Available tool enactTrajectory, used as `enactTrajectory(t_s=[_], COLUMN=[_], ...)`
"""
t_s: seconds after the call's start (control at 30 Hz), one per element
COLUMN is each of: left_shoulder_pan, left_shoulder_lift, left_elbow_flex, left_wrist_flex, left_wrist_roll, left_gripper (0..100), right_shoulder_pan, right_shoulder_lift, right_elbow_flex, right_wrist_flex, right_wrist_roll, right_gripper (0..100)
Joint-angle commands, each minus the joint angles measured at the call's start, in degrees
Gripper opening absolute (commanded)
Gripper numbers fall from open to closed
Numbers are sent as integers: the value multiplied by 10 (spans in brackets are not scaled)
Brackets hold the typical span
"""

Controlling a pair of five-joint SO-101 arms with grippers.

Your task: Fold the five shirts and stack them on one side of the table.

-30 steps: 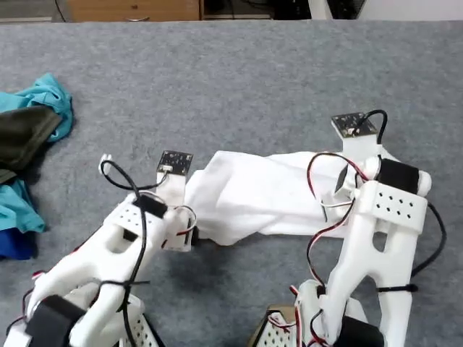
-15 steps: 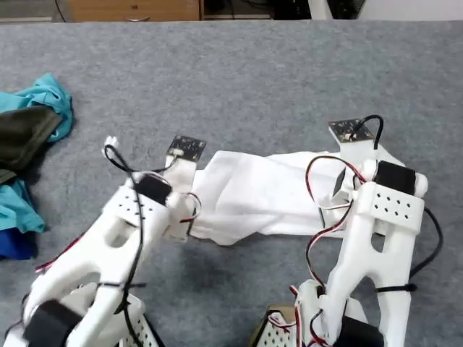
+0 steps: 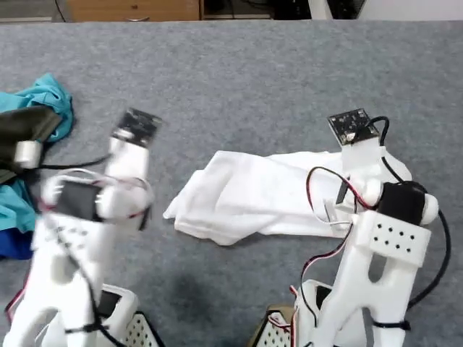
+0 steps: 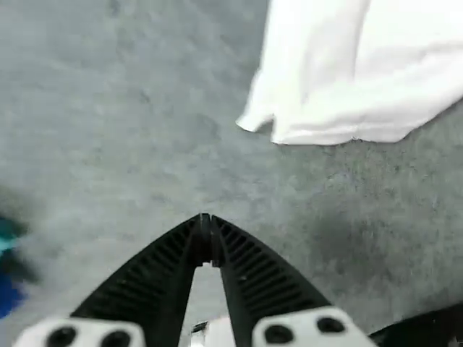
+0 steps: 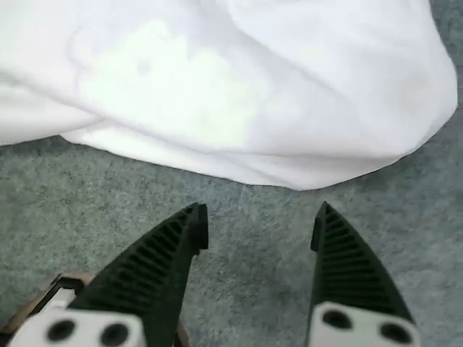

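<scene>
A white shirt [image 3: 253, 195] lies crumpled in a long, partly folded band across the middle of the grey table. My left gripper [image 4: 205, 220] is shut with nothing in it and hangs over bare table, a short way off the white shirt's [image 4: 362, 72] left end. The left arm [image 3: 108, 188] stands between that shirt and the pile at the left edge. My right gripper [image 5: 260, 213] is open and empty, just short of the white shirt's [image 5: 217, 79] near edge at its right end. The right arm [image 3: 376, 210] covers part of that end.
A heap of other shirts sits at the table's left edge: a teal one [image 3: 47, 97], a dark olive one [image 3: 22, 134] and a blue one [image 3: 11, 242]. The grey table cover [image 3: 253, 79] stretches wide at the back. Wooden furniture [image 3: 130, 9] stands beyond the far edge.
The left arm has swung left, away from the white shirt's left end, which now lies uncovered on the table. The right arm has barely moved.
</scene>
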Motion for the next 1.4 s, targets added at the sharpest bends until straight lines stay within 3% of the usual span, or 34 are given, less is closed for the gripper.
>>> enactTrajectory(t_s=[0.0, 0.17, 0.33, 0.6, 0.73, 0.93, 1.2, 1.27, 1.37], left_shoulder_pan=[73, 85, 86, 82, 85, 86, 86, 86, 84], left_shoulder_lift=[15, 26, 28, 117, 189, 269, 304, 298, 257], left_elbow_flex=[182, 252, 268, 254, 204, 138, 109, 97, 33], left_wrist_flex=[-169, -316, -400, -437, -436, -420, -399, -363, -225], left_wrist_roll=[60, 125, 154, 174, 174, 171, 172, 169, 112], left_gripper=[88, 220, 232, 232, 226, 26, 18, 18, 18], right_shoulder_pan=[-10, -9, -9, -10, -10, -10, -9, -7, -6], right_shoulder_lift=[-15, -18, -18, -16, -16, -16, -16, -16, -15], right_elbow_flex=[-29, -11, -7, -7, -8, -8, -7, -7, -7], right_wrist_flex=[23, 22, 14, 0, -4, -2, 2, 2, 0], right_wrist_roll=[5, 5, 5, 4, 5, 4, 3, 5, 6], right_gripper=[239, 239, 239, 239, 239, 239, 239, 239, 239])
